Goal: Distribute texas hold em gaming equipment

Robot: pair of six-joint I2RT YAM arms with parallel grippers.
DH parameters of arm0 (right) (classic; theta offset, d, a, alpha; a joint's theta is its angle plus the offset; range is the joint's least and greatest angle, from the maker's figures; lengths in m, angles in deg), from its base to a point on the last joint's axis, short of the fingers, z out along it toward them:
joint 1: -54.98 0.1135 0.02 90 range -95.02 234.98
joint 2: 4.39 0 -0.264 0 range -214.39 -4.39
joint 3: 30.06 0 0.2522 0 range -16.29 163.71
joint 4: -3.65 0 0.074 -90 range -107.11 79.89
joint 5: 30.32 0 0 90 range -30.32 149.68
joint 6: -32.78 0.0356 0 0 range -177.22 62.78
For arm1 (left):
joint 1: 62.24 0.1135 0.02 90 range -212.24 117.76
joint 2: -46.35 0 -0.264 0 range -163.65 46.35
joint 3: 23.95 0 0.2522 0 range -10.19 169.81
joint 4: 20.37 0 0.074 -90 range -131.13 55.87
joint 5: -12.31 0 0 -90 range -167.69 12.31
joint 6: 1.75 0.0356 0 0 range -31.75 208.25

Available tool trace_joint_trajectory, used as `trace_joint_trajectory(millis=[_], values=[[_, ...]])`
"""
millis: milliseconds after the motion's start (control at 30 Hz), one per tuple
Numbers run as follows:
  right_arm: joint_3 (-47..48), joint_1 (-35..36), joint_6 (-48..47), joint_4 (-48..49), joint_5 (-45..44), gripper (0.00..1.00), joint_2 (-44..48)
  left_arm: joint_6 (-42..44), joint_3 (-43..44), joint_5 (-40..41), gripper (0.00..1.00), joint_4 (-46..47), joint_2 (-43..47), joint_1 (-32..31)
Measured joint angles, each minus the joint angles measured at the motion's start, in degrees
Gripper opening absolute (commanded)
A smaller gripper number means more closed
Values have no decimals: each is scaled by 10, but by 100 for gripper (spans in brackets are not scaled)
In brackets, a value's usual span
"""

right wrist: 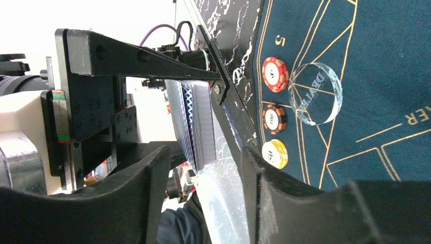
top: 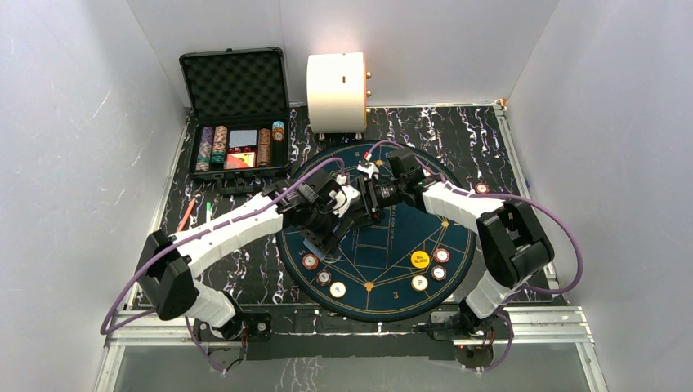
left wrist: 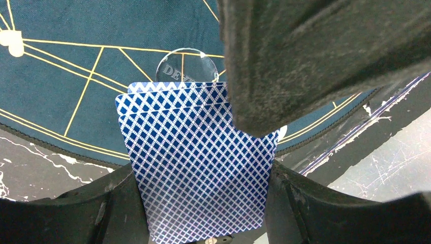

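Dealing of the playing cards (left wrist: 198,162) seems to be the step in hand. The left claw (top: 320,233) is clenched on a small pack of them, blue backs showing and slightly fanned, and holds it in the air above the left part of the round felt mat (top: 384,245) that lies on the desk (top: 490,147). The right claw (right wrist: 206,152) has its fingers apart, and in its own wrist view the pack appears edge-on just at the mouth of this gap. It cannot be told whether a pad touches a card.

Other pieces are already laid out: three chips (right wrist: 275,73) stand in a row near the mat's rim, and the clear dealer disc (right wrist: 315,94) lies just beside them. More chips and a yellow button (top: 420,260) lie on the near right part of the mat.

As a judgement, the next move calls for the right claw to close on one card only, at its free edge, and to draw it off while the left claw holds the rest firm. The cards are thin and smooth, so two may come together or the fan may slip.
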Motion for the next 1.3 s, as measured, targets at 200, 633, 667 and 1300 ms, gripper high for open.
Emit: trace_joint_trajectory(millis=[200, 633, 667, 1300], values=[[17, 19, -3, -1, -1, 67, -20, 1, 3, -3, 0, -3, -10, 0], [17, 37, -2, 1, -19, 57, -40, 2, 3, -4, 0, -4, -11, 3], [17, 36, -2, 1, -20, 56, -40, 2, 3, -4, 0, -4, -11, 3], [17, 19, -5, -16, -30, 53, -28, 0, 3, -4, 0, -4, -11, 3]])
